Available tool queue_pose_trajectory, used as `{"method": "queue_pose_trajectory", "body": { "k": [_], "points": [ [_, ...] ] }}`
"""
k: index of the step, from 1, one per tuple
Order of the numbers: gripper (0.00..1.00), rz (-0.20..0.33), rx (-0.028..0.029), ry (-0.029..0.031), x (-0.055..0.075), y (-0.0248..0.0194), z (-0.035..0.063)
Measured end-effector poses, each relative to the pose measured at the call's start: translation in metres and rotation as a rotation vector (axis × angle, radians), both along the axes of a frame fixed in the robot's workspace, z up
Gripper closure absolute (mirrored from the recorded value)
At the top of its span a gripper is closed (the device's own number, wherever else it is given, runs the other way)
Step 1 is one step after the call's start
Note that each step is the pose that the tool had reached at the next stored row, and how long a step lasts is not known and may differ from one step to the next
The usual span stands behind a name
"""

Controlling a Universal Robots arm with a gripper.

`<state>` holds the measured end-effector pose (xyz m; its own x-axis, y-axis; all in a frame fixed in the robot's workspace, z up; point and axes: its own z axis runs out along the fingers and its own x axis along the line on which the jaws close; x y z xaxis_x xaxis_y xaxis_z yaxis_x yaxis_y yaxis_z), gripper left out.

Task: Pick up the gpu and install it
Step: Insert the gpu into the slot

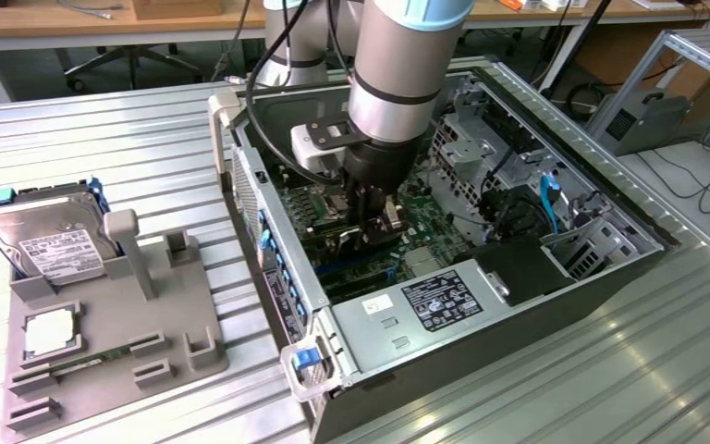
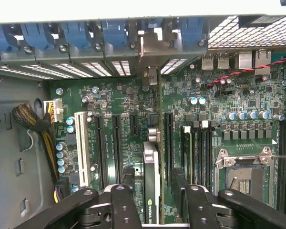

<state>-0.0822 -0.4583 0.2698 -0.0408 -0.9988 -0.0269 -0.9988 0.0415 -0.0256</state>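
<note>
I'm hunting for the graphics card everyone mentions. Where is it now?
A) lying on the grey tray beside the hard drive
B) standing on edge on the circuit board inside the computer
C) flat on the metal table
B: the wrist view shows the graphics card upright on the green circuit board, with the gripper straddling it.

gpu (image 2: pixel 151 183): thin dark card seen edge-on, logo strip visible on its edge. The pale metal bracket end sits up against the case's rear slot openings. It stands upright on its long edge on the motherboard, parallel to the expansion slots and in line with one. Can't tell if it's fully seated. Exterior view: inside the open case, long axis roughly 8-to-2 o'clock, bracket end at 8.
</note>
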Motion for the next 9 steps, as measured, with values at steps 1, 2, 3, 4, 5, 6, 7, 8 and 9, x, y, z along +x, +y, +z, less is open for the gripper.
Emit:
{"method": "queue_pose_trajectory", "body": {
  "k": [1, 2, 3, 4, 5, 6, 7, 8, 9],
  "points": [
    [0.56, 0.0, 0.0001, -0.0001, 0.0, 0.0, -0.0004],
    [0.56, 0.0, -0.0002, 0.0001, -0.0001, -0.0001, -0.0006],
    [0.56, 0.0, -0.0001, 0.0, -0.0001, -0.0001, -0.0012],
    [0.56, 0.0, -0.0001, 0.0001, -0.0001, 0.0, -0.0016],
    [0.56, 0.0, -0.0002, 0.0001, -0.0001, 0.0, -0.0016],
    [0.56, 0.0, -0.0002, 0.0001, -0.0001, 0.0, -0.0016],
    [0.56, 0.0, -0.0002, 0.0001, -0.0001, 0.0, -0.0016],
    [0.56, 0.0, -0.0002, 0.0001, -0.0001, 0.0, -0.0016],
    [0.56, 0.0, -0.0001, 0.0001, -0.0001, 0.0, -0.0016]
  ]
}}
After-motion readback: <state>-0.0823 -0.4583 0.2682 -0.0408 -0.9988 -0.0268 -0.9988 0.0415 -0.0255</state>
